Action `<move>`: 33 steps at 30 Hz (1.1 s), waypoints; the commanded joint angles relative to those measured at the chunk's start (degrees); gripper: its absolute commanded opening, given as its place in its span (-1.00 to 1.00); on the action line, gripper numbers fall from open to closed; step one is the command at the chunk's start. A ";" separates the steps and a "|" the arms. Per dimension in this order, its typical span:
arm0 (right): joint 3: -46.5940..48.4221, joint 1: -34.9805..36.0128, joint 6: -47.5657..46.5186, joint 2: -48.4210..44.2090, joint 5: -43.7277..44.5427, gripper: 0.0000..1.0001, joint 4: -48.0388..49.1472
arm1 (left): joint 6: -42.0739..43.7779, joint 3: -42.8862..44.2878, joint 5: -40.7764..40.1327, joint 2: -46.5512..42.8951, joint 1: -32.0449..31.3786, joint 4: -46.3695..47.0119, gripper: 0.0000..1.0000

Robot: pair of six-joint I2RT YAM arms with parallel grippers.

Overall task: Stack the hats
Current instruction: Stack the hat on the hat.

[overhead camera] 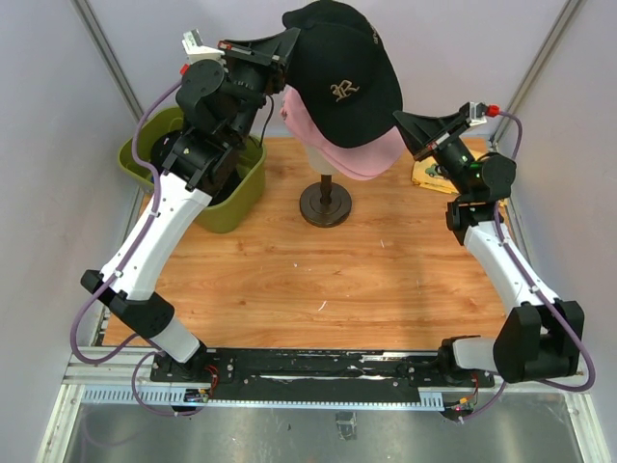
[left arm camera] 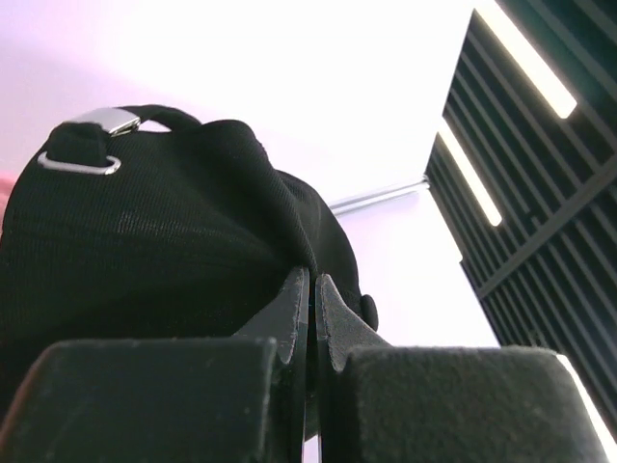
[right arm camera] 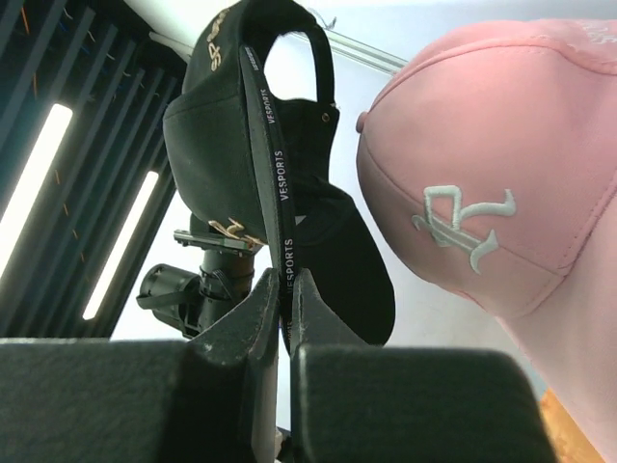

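Note:
A black hat (overhead camera: 337, 58) with a gold logo hangs above the pink hat (overhead camera: 362, 154), which sits on the mannequin head. My left gripper (overhead camera: 289, 48) is shut on the black hat's rear edge; in the left wrist view its jaws (left arm camera: 311, 280) pinch the black fabric (left arm camera: 145, 231) below the metal strap buckle (left arm camera: 92, 145). My right gripper (overhead camera: 398, 118) is shut on the hat's opposite rim; in the right wrist view its jaws (right arm camera: 286, 280) clamp the lettered inner band (right arm camera: 280, 164). The pink hat (right arm camera: 501, 174) with its white logo is just to the right.
The mannequin's dark round stand (overhead camera: 325, 204) is at the back middle of the wooden table (overhead camera: 318, 280). An olive-green bin (overhead camera: 236, 198) with dark contents stands at the back left under my left arm. A yellow flat object (overhead camera: 429, 176) lies at the back right.

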 commanded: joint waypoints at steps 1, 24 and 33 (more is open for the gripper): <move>0.12 -1.85 7.65 1.08 -0.07 -0.99 0.04 | 5.59 -0.25 -3.21 -2.12 -0.48 -2.33 -0.99; -3.39 -5.08 19.14 8.72 -0.85 -0.99 8.31 | 9.70 -4.76 1.75 -1.58 8.14 -3.89 -0.26; -4.59 -5.79 20.48 9.54 -2.33 -0.99 8.16 | 11.66 -17.86 3.04 -6.02 13.48 2.50 -0.17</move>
